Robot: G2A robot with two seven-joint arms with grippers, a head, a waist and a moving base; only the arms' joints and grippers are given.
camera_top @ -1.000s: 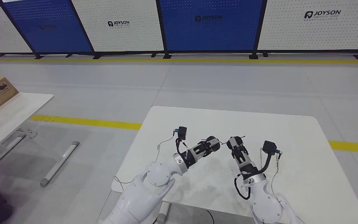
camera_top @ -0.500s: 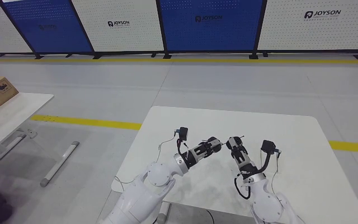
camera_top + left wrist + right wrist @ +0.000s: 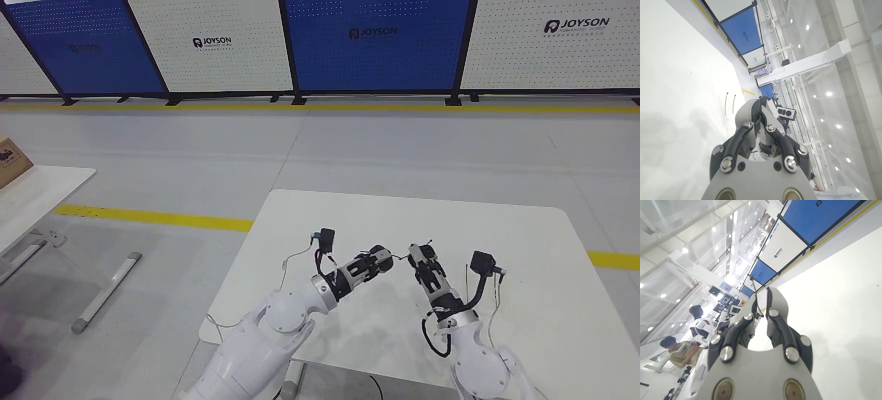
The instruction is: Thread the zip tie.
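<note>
My two grippers meet tip to tip above the middle of the white table (image 3: 500, 230). The left gripper (image 3: 386, 256) (image 3: 760, 103) is shut, its black pads pressed together; what it pinches is hidden between them. A thin black zip tie (image 3: 754, 288) rises past the right gripper (image 3: 416, 256) (image 3: 762, 298), with its small square head uppermost. The strap runs down into the gap between the right gripper's fingers, which stand slightly apart with table showing between them.
Two spare black zip ties (image 3: 726, 104) (image 3: 734, 103) lie side by side on the table beyond the left gripper. The table's far edge (image 3: 810, 262) borders a floor with a yellow line and blue and white partition panels.
Both grippers stay close together over the same spot. The left wrist has shifted very slightly; the right gripper has opened slightly.
</note>
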